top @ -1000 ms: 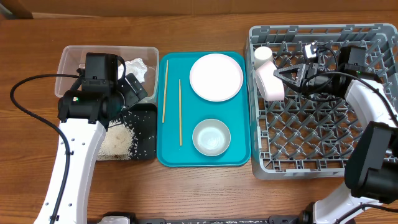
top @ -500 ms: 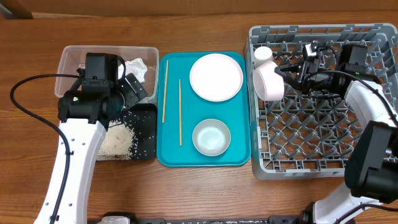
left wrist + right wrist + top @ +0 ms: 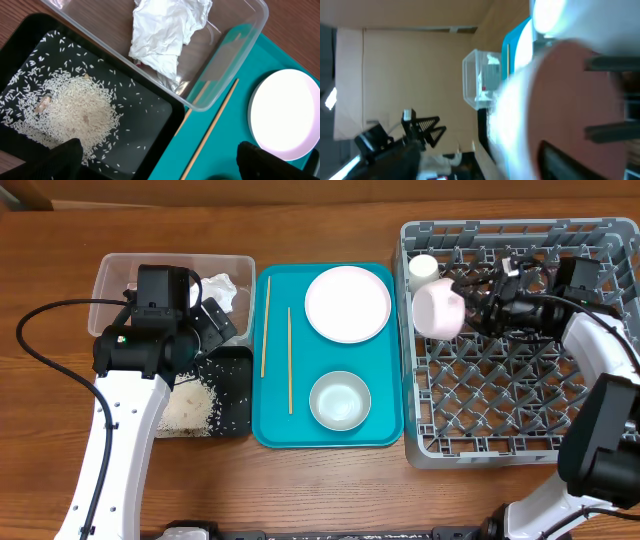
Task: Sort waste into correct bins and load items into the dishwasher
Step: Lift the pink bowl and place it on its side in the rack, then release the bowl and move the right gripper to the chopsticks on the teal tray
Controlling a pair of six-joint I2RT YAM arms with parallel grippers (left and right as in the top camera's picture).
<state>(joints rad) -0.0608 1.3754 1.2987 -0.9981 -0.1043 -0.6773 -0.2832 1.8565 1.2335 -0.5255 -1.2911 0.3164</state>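
Note:
A pale pink bowl (image 3: 438, 310) lies tipped on its side among the pegs at the dishwasher's (image 3: 500, 410) left edge, below a small white cup (image 3: 423, 267). My right gripper (image 3: 472, 305) is just right of it, open, and the blurred bowl (image 3: 560, 90) fills only part of the space between its fingers. On the teal tray (image 3: 385, 430) are the plate (image 3: 347, 303), a second bowl (image 3: 340, 400) and two chopsticks (image 3: 265, 325). My left gripper (image 3: 157, 165) hangs open over the black tray (image 3: 150, 125) with the rice (image 3: 75, 110). The tissue (image 3: 167, 30) lies in the clear tub (image 3: 250, 30).
The clear tub (image 3: 110, 275) and the black tray (image 3: 235, 415) sit side by side left of the teal tray. The dishwasher fills the right of the table. The left arm's cable loops over the wood at the far left.
My right gripper has opened and let go of the pink bowl, which has tipped over against the pegs. The right arm has drawn slightly right. The left arm has not moved.

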